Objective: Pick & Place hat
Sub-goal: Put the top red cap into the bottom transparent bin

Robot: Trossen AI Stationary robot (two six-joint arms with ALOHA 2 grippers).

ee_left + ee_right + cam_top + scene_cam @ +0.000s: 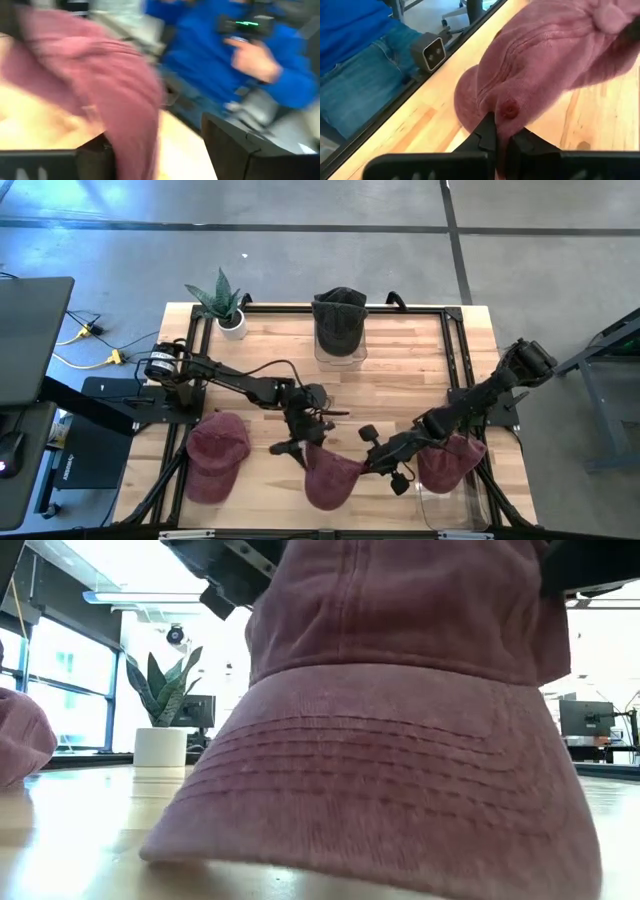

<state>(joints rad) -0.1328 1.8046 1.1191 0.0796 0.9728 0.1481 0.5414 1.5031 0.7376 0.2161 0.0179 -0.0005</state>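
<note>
A green spiky-leaved plant in a small white pot (222,305) stands at the far left corner of the light wooden tabletop (400,395), which is edged by a black metal frame (455,340). From table height, the plant rises before bright windows, with a dark computer monitor (586,718) glowing in the room at right. Beside the table, on the grey concrete floor (300,255), yellow cables (90,345) trail past a black laptop (30,340). A person in a blue top and blue jeans (357,75) stands at the table's near edge, next to a small grey camera (431,51).
</note>
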